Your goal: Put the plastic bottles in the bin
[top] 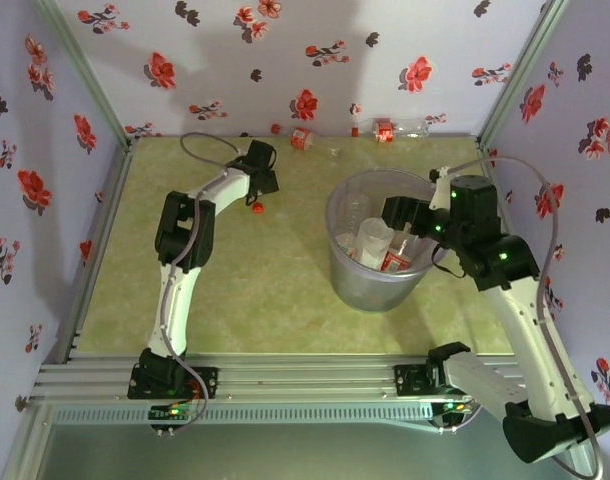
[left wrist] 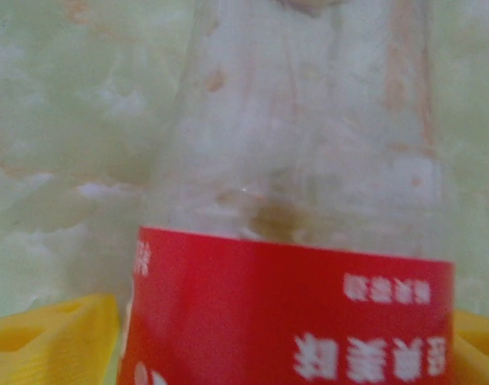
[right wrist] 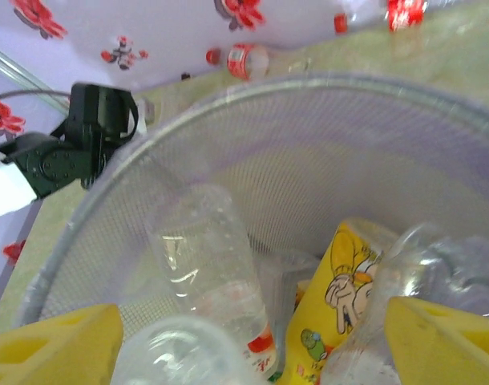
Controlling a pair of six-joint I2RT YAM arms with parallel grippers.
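At the upper left of centre in the top view, my left gripper [top: 261,190] sits low over a clear bottle with a red label [left wrist: 292,241] lying on the green table [top: 245,290]. Its red cap [top: 257,208] pokes out just below the fingers. In the left wrist view the yellow fingers [left wrist: 52,337] straddle the labelled body, one on each side. They are not yet pinching it, only flanking it.

I judge this bottle to be empty and very light, with thin walls that dent under pressure and a slick round body that can roll. The labelled middle, taken crosswise, looks like the best hold.

Further right, along the back wall, I count two more bottles: a red-labelled one [right wrist: 244,60] and a clear one with a red label [right wrist: 401,12].

Right of centre stands the grey bin [top: 330,215]. Inside I count four bottles: a clear one with a red-white label [right wrist: 204,273], a rounded clear one at the lower edge [right wrist: 172,353], a yellow cartoon bottle [right wrist: 341,297] and a crumpled clear one [right wrist: 445,265].

My right gripper [right wrist: 252,329] hangs over the bin's mouth, jaws spread wide and holding nothing.
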